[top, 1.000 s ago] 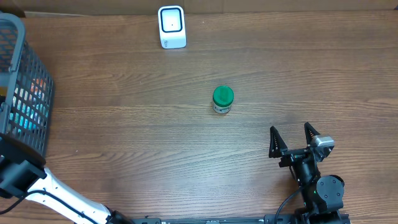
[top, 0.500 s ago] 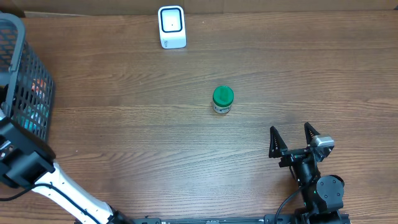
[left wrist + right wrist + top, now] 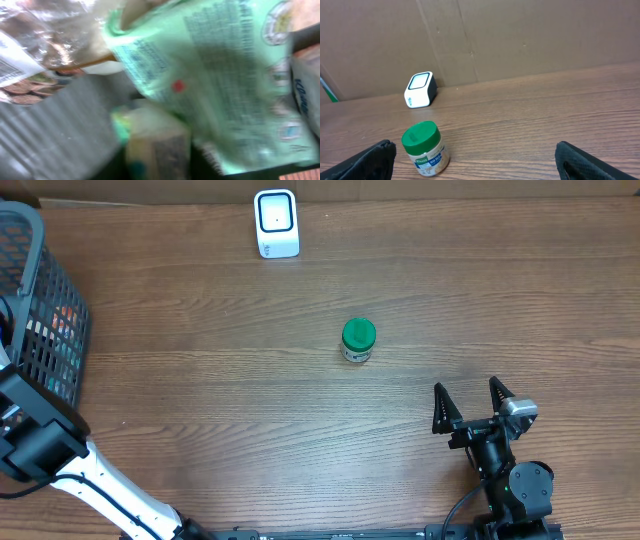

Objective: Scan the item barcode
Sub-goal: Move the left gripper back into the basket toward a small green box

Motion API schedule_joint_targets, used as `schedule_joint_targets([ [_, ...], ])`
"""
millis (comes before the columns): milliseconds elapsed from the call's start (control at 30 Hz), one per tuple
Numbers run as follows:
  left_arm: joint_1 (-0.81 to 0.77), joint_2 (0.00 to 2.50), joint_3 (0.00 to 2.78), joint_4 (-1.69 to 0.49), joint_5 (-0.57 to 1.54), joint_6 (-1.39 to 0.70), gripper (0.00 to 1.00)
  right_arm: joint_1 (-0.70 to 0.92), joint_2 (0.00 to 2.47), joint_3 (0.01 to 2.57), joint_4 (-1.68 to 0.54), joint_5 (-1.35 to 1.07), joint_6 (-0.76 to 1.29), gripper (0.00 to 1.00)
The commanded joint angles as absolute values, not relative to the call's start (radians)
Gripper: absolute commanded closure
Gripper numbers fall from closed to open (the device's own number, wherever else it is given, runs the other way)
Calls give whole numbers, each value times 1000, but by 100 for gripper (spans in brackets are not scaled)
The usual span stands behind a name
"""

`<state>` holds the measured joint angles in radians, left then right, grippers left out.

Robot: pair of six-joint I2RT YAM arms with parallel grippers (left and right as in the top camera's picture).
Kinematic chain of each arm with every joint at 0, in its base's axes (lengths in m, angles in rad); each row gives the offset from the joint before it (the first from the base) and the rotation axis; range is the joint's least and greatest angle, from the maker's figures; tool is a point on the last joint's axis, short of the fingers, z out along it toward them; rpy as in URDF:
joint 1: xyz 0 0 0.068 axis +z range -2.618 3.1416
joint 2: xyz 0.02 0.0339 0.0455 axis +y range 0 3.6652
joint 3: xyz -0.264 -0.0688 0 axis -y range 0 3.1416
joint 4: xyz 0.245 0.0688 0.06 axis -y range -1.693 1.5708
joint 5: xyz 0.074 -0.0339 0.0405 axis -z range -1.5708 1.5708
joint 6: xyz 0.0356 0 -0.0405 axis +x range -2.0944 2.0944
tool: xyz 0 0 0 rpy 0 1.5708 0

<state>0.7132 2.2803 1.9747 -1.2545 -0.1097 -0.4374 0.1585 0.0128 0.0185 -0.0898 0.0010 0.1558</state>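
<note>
Overhead, we see the right gripper (image 3: 468, 408) idle, jaws apart, the green-lidded jar (image 3: 358, 340) ahead to its left and the scanner (image 3: 276, 223) far beyond. The left arm (image 3: 45, 450) is at the basket (image 3: 50, 300). Left wrist: a pale green packet (image 3: 225, 85) blurs just ahead, and we cannot tell the left gripper's state. Right wrist: jar and scanner stand well apart, so we judge nothing scanned yet

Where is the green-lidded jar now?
In the overhead view, the green-lidded jar stands near the middle of the table, between the white scanner at the far edge and the right gripper.
</note>
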Motion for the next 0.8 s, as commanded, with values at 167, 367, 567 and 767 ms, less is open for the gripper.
schedule_joint_targets([
  [167,703,2271,1978,-1272,-112,-426,96,157,4,8,-84,5,149,0],
  [367,703,2217,2117,-1357,-111,-426,96,157,4,8,-84,5,149,0],
  [567,699,2087,2328,-1431,-77,-426,96,157,4,8,-84,5,149,0],
  [767,670,1889,2407,-1425,25,-425,96,157,4,8,-84,5,149,0],
])
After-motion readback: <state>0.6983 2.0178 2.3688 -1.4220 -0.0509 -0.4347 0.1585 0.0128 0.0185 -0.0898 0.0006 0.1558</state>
